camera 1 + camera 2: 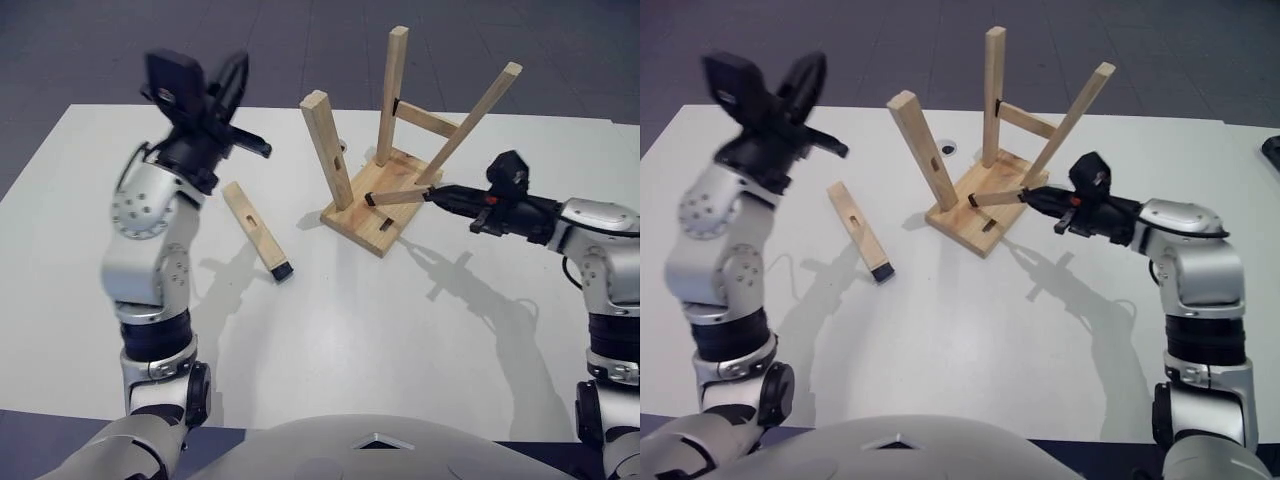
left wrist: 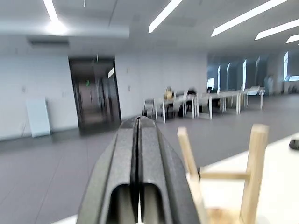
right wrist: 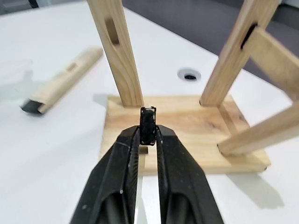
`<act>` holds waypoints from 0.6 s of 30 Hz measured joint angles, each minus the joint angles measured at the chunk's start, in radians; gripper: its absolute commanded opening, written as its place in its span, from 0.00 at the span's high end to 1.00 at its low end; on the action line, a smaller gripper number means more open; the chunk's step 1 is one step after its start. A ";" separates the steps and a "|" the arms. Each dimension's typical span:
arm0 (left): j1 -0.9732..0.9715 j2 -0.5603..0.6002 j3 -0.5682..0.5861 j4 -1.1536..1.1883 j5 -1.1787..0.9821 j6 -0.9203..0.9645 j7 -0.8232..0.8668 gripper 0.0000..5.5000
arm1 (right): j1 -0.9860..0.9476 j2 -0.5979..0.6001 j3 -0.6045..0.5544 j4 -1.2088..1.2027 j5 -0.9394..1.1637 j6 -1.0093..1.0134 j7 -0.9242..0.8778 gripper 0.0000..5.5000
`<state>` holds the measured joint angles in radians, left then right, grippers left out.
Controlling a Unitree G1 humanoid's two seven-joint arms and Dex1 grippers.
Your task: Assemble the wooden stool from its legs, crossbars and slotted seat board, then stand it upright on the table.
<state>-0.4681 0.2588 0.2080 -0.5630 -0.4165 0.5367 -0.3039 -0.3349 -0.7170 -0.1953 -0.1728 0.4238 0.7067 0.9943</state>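
Right end effector (image 3: pixel 147 135) pinching crossbar (image 1: pixel 395 198): square its end to slot in leg (image 1: pixel 329 150), then push straight. Left end effector (image 2: pixel 138 140) pressed together, empty

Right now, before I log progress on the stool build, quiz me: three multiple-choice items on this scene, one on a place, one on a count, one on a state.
1. Where is the loose leg?
A. Lying flat on the table, to the left of the seat board
B. Standing in the seat board
C. Hanging off the table's edge

2. How many legs stand in the seat board?
A. Two
B. Three
C. Four

3. What state is the right gripper in?
A. Open, holding nothing
B. Shut on a crossbar
C. Shut on the loose leg

Answers:
1 A: it lies flat, apart from the board.
2 B: three legs rise from the board.
3 B: its fingers clamp the crossbar's end over the board.
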 measured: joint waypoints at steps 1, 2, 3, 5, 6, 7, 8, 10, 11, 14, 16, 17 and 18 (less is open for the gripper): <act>-0.022 -0.001 0.001 -0.006 -0.025 0.011 0.005 0.93 | -0.007 -0.003 -0.013 0.002 0.010 0.000 -0.006 0.93; -0.027 -0.003 -0.006 -0.001 -0.031 0.016 0.009 0.95 | -0.010 -0.003 -0.015 0.005 0.015 -0.002 -0.012 0.93; -0.026 -0.003 -0.018 0.012 -0.017 0.017 0.017 0.93 | -0.009 -0.003 -0.013 0.010 0.015 -0.004 -0.020 0.93; -0.017 -0.002 -0.060 0.052 0.027 0.018 0.041 0.90 | -0.003 -0.003 0.002 0.018 0.005 -0.019 -0.038 0.93; -0.013 -0.003 -0.071 0.058 0.032 0.018 0.047 0.87 | 0.002 -0.002 0.009 0.019 0.003 -0.020 -0.043 0.93; -0.010 -0.009 -0.089 0.058 0.032 0.019 0.053 0.84 | 0.015 0.004 0.011 0.019 0.005 -0.021 -0.053 0.93; -0.010 -0.013 -0.100 0.057 0.031 0.019 0.054 0.81 | 0.023 0.011 0.009 0.017 0.012 -0.026 -0.060 0.93; -0.010 -0.023 -0.140 0.048 0.027 0.028 0.051 0.75 | 0.038 0.027 -0.001 0.013 0.035 -0.029 -0.086 0.93; -0.009 -0.022 -0.164 0.041 0.021 0.037 0.041 0.79 | 0.041 0.035 -0.006 0.011 0.042 -0.026 -0.097 0.93; 0.021 -0.001 -0.259 0.019 0.016 0.066 -0.022 0.85 | 0.046 0.055 -0.024 0.005 0.079 -0.014 -0.120 0.93; 0.051 0.008 -0.340 -0.005 -0.002 0.079 -0.080 0.89 | 0.037 0.067 -0.035 -0.001 0.100 -0.012 -0.142 0.93; 0.056 0.008 -0.367 -0.016 -0.018 0.086 -0.102 0.87 | 0.022 0.071 -0.046 -0.005 0.119 -0.011 -0.154 0.93; 0.056 0.009 -0.377 -0.023 -0.021 0.089 -0.111 0.86 | 0.009 0.076 -0.056 -0.006 0.133 -0.005 -0.168 0.93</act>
<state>-0.4123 0.2673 -0.1688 -0.5864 -0.4372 0.6257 -0.4153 -0.3261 -0.6413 -0.2516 -0.1791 0.5568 0.7016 0.8265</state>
